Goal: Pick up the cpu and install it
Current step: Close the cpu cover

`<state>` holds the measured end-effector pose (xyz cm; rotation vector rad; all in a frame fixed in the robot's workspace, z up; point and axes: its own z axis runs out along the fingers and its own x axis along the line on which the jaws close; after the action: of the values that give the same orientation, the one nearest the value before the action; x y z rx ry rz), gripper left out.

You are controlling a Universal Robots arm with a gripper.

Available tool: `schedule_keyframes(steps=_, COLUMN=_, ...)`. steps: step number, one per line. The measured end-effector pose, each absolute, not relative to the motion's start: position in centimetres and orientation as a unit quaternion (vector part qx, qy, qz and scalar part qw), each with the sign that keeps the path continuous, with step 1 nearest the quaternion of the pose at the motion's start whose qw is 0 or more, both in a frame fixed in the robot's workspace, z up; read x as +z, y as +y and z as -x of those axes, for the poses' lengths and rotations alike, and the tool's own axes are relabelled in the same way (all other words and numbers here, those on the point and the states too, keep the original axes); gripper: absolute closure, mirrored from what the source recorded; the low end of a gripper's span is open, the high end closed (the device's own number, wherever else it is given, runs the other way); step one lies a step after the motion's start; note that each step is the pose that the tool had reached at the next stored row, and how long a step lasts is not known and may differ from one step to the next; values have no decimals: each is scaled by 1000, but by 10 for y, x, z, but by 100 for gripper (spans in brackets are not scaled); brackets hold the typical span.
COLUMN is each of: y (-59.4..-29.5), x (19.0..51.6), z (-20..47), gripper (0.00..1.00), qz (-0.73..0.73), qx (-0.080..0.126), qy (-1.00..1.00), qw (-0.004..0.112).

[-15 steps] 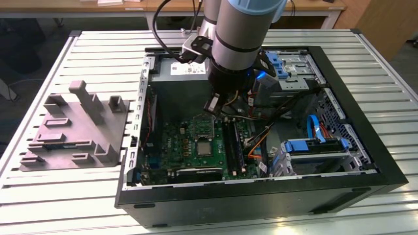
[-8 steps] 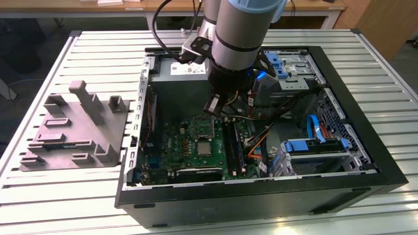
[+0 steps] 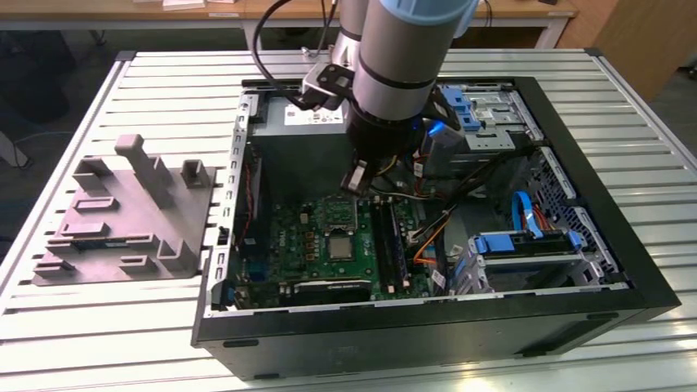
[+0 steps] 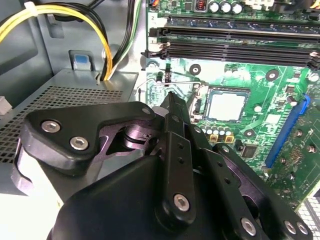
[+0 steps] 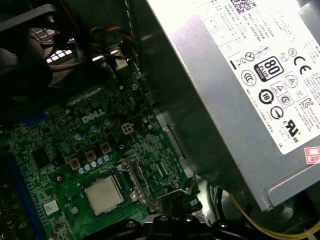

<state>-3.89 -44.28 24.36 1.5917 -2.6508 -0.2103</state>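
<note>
Pincer (image 4: 170, 97) fingers come together to a narrow tip in the second wrist view, clenched, with nothing visible between them. It hangs inside the open computer case (image 3: 610, 245), low over the green motherboard (image 3: 294, 245), under the arm (image 3: 397, 73) that fills the upper middle of the exterior view.

Seated in its socket on the board lies the cpu (image 4: 226, 106), a small square chip with a silvery top. In the second wrist view it sits right of centre, to the right of the pincer tip and a little lower in the frame, near it but apart, not touching. In the first wrist view the chip (image 5: 103, 194) is at lower left of centre and the pincer's dark edge (image 5: 167, 221) at the bottom middle. Being square, the chip has no long axis to line up with. The exterior view places it (image 3: 341, 246) just below the arm's end.

At the exterior view's left, a grey plastic fixture (image 3: 120, 220) rests on the slatted table (image 3: 109, 327), close beside the case
</note>
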Motion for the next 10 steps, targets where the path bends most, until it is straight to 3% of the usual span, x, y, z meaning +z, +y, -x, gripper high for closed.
schedule_keyframes(steps=10, y=-452, x=244, z=41, gripper=89, qz=-518, qx=-66, qy=-853, qw=19)
